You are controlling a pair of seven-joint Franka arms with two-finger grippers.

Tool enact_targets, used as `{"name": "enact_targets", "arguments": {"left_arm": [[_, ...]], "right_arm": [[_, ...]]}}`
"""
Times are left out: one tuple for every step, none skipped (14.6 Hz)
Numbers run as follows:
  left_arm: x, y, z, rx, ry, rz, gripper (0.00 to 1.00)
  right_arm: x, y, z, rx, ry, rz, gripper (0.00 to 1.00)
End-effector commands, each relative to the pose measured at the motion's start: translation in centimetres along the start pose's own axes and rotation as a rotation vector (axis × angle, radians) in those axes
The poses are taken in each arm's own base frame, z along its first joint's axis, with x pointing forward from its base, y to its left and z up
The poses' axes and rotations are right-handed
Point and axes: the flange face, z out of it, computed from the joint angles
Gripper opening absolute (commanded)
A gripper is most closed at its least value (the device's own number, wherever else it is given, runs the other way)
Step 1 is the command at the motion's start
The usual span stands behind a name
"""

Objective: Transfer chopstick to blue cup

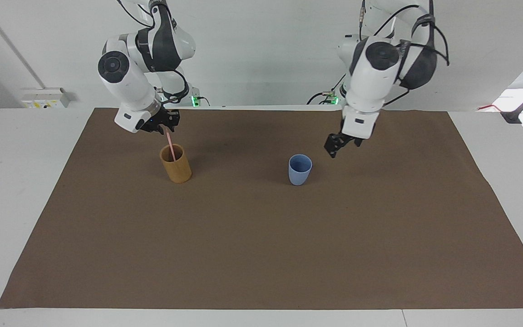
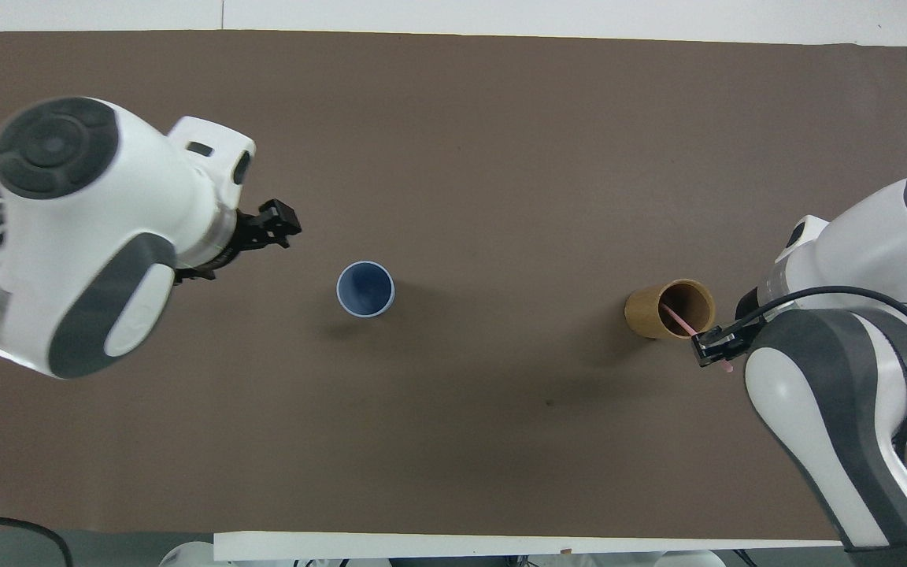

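Observation:
The pale pink chopstick point(image 1: 169, 143) stands tilted inside the tan-brown cup point(image 1: 176, 165), its top sticking out above the rim. My right gripper point(image 1: 166, 128) is closing on that upper end; in the overhead view the chopstick point(image 2: 678, 320) passes through the right gripper point(image 2: 712, 346). The blue cup point(image 1: 299, 169) stands upright and alone on the brown mat, and the overhead view shows nothing inside the blue cup point(image 2: 365, 289). My left gripper point(image 1: 334, 150) hangs open over the mat beside the blue cup, toward the left arm's end, touching nothing; overhead, the left gripper point(image 2: 280, 224) is apart from the cup.
A brown mat point(image 1: 261, 254) covers most of the white table. The tan-brown cup point(image 2: 658, 315) and the blue cup stand about level with each other. A white socket box point(image 1: 46, 97) sits at the table's edge near the right arm.

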Motion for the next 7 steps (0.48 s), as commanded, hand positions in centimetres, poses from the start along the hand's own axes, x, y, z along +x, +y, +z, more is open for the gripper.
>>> {"name": "enact_targets", "arguments": {"left_arm": [[4.4,-9.0,-2.6,0.01,-0.044,0.094,1.0],[5.8,-11.8,-4.4,0.005,-0.055,0.147,1.0],[6.7,-14.1,-5.4,-0.002,-0.056,0.168,1.0],[7.4,-15.8,-5.9,-0.007,-0.05,0.167,1.0],[7.6,-16.5,-6.5,-0.011,-0.039,0.168,1.0],[7.7,-16.7,-6.6,-0.011,-0.037,0.176,1.0],[7.8,-16.8,-6.6,-0.013,-0.031,0.177,1.0]], "right_arm": [[-0.2,0.2,0.3,0.001,-0.003,0.032,0.27],[-0.3,0.1,0.6,-0.001,-0.01,0.039,0.2],[-0.3,0.1,0.6,-0.001,-0.013,0.049,0.14],[-0.3,0.1,0.6,0.0,-0.016,0.053,0.04],[-0.4,0.2,0.5,-0.004,-0.021,0.053,0.0],[-0.4,0.3,0.2,-0.028,-0.033,0.047,0.0],[-0.1,0.3,-1.2,-0.054,-0.048,0.042,0.0]]}}
